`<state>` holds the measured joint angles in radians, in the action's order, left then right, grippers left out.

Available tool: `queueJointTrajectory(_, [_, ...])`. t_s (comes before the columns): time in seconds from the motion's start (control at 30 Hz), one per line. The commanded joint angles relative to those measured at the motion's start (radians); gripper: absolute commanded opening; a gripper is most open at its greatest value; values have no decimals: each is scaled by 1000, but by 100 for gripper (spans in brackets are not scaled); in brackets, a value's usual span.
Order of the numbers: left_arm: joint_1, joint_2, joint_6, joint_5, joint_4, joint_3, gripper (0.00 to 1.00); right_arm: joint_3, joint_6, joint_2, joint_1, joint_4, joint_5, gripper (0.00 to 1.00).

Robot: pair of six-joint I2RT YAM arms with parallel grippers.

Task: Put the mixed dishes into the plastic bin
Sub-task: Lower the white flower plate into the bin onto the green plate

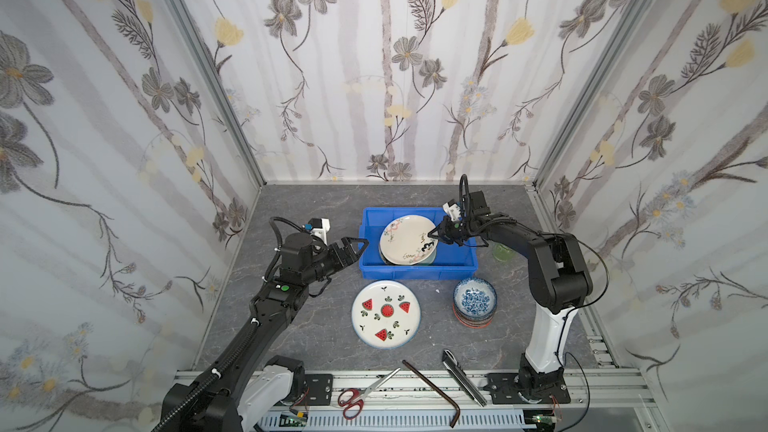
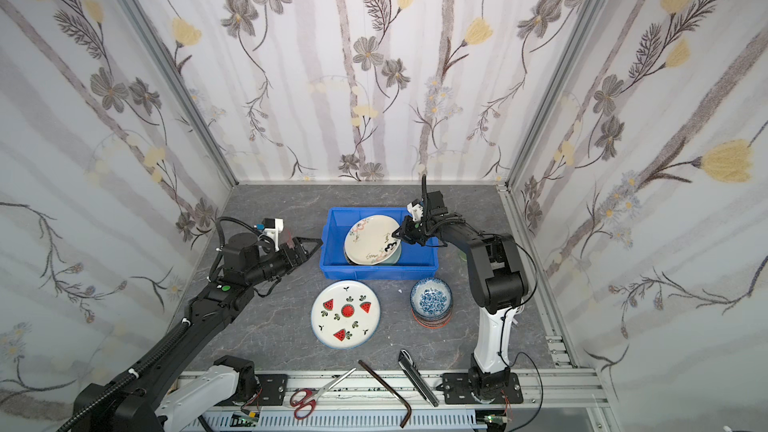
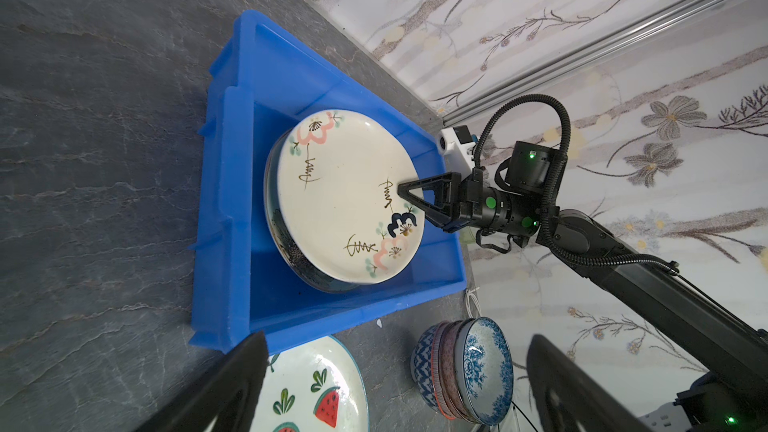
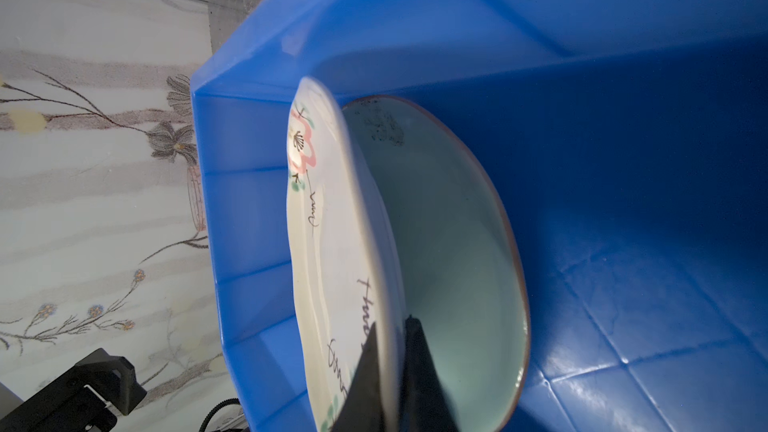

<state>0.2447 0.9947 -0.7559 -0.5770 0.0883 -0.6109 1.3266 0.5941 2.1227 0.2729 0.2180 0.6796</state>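
— Right hand (image 1: 431,236) clamped tight on the rim of the white scribbled plate (image 1: 405,241), and I've got it tilted inside the blue bin (image 1: 415,274), right over the mint-green plate (image 4: 449,243) lying on the bottom!
— And your left?
— Left hand (image 1: 360,249) spread wide, nothing in it, hovering just outside the bin's left wall.
— What's out on the desk (image 1: 316,326)?
— Watermelon plate (image 1: 385,313) flat in front of the bin, bowl stack (image 1: 474,301) beside it, blue floral on top.
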Motion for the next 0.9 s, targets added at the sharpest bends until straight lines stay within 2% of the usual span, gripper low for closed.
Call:
queueJointTrajectory(0.0, [-2,-5,7,4,7,2,100,-6,15,8,1,-93,56,0])
queueJointTrajectory(0.27, [-2,-5,7,3,5,3,100,-37,23,24,1,-122,57,0])
queueJointTrajectory(0.87, [-2,-10,9,3,1,6,100,-66,13,36,-1,-126,6,24])
